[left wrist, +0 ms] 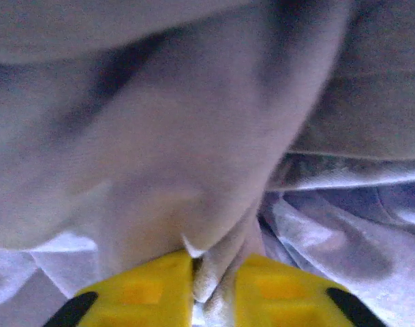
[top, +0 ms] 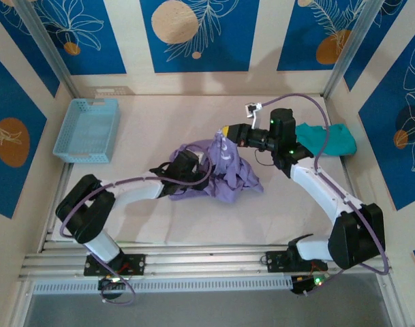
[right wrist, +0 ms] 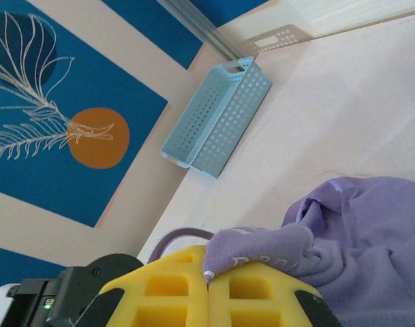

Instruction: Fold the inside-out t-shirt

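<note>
You have barely begun: the soft lavender-purple t-shirt (top: pixel 229 178) lies crumpled at the middle of the worktop (top: pixel 159 116), unfolded. Your left fingers (left wrist: pixel 214 283) pinch a fold of it; your right fingers (right wrist: pixel 208 279) clamp a raised hem — flattening and every fold are left.

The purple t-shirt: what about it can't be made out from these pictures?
Top external: the purple t-shirt is a bunched heap; sleeves and collar can't be told apart.
Left wrist: cloth pinched in the left gripper is too close and blurred to identify.
Right wrist: the t-shirt beyond the right gripper is cut off by the right and bottom edges.
Top external: the right arm covers part of the teal shirt.
</note>
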Available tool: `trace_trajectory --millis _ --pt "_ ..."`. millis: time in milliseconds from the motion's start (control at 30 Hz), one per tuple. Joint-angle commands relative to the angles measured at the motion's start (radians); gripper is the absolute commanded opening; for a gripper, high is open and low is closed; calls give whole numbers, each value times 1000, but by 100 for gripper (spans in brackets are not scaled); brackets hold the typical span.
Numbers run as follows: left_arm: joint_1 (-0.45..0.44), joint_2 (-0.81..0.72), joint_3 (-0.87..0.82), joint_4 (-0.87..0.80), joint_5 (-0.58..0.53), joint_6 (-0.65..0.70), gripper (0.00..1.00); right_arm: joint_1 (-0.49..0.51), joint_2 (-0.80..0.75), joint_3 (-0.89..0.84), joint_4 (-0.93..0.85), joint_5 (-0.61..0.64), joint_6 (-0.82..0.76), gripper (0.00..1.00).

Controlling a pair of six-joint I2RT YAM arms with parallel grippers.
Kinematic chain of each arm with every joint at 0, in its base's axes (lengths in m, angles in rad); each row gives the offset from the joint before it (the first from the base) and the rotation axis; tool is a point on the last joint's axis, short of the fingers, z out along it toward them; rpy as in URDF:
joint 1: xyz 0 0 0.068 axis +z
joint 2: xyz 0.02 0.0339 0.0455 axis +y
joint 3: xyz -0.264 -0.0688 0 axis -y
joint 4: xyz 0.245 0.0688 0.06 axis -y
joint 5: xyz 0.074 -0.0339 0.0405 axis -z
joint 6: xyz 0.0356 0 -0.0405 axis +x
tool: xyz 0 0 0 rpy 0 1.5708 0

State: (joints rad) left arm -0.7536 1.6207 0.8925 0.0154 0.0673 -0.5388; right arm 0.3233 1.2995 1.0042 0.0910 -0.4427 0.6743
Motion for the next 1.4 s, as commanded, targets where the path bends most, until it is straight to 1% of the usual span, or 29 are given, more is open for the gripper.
trace_trajectory --millis 0,100,167,233,300,333,367,433,567,600,667,700,733,767,833,867,933,967,1033,1100,1267,1367 --pt "85 -131 -13 127 88 17 0 -64 -72 111 -80 -21 8 0" --pt "197 -308 -70 126 176 16 0 -125 -102 217 -180 -100 -28 0" --pt "285 -413 -106 131 246 -13 0 -152 -113 286 -263 -127 -67 0" --pt "350 -503 -136 127 265 -23 0 -176 -117 325 -328 -143 -95 0" --pt "377 -545 -151 86 226 4 0 -197 -116 315 -328 -163 -77 0" --pt "381 -546 -155 50 182 22 0 -200 -113 298 -302 -181 -56 0" --pt "381 -531 -155 16 144 41 0 -201 -106 277 -262 -207 -25 0" --pt "380 -481 -160 -19 106 76 0 -186 -85 239 -160 -260 45 0" --pt "368 -379 -205 25 83 128 0 -123 -14 210 -26 -312 127 0" --pt "362 -365 -208 26 75 142 3 -114 5 209 -13 -323 139 0" --pt "337 -357 -208 2 21 187 14 -95 39 211 7 -342 151 0" --pt "322 -364 -207 -8 -7 211 22 -91 50 209 7 -347 150 0" --pt "301 -378 -208 -17 -40 235 32 -88 62 210 1 -355 142 0" --pt "282 -398 -212 -21 -67 256 39 -89 72 211 -9 -364 131 0" --pt "241 -442 -219 -12 -96 290 46 -89 85 218 -43 -381 105 0" --pt "217 -466 -223 3 -89 308 48 -89 90 221 -63 -388 93 0" --pt "172 -492 -224 46 -41 342 50 -88 96 220 -81 -395 79 0" --pt "153 -491 -220 76 6 355 50 -89 99 217 -82 -397 76 0" --pt "132 -461 -201 129 107 358 50 -89 100 214 -87 -397 70 0" --pt "116 -400 -162 164 176 348 49 -88 100 209 -87 -396 68 0" --pt "84 -260 -56 235 244 332 50 -88 101 206 -91 -397 62 0" --pt "75 -189 6 262 262 323 50 -87 101 205 -99 -398 55 0"
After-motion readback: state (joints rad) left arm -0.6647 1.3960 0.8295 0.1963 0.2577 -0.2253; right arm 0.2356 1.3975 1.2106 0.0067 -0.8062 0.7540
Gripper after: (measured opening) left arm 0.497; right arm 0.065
